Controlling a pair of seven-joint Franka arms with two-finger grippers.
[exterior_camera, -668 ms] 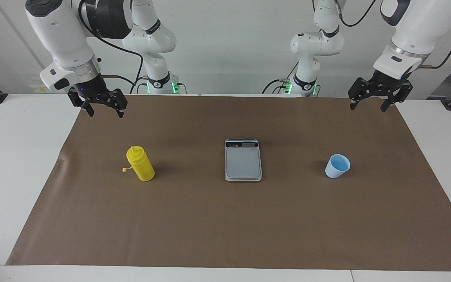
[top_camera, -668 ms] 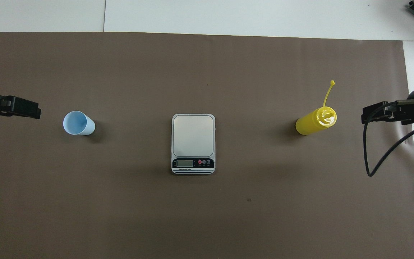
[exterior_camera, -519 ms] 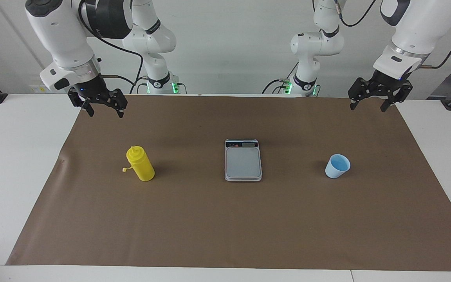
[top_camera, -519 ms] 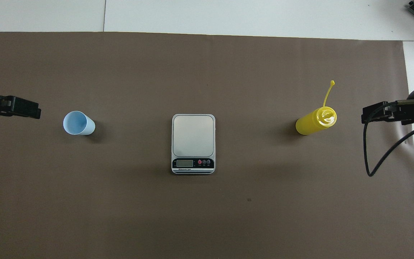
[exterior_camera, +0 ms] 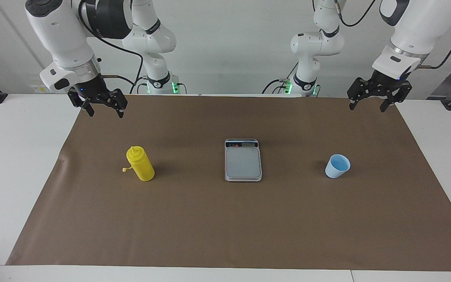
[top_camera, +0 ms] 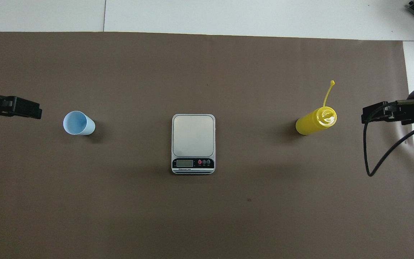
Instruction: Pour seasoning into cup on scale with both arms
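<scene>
Brown mat (exterior_camera: pixel 225 227) spread on the table, scale (exterior_camera: pixel 243 160) centred, yellow seasoning (exterior_camera: pixel 140 163) upright toward the right arm's end, cup (exterior_camera: pixel 337 166) toward the left arm's end — well apart, right gripper (exterior_camera: pixel 102 108) and left gripper (exterior_camera: pixel 371 102) raised, fingers spread, nothing held.

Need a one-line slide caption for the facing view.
Start state: left gripper and right gripper open and raised; cup, empty scale and seasoning bottle apart on brown mat.
</scene>
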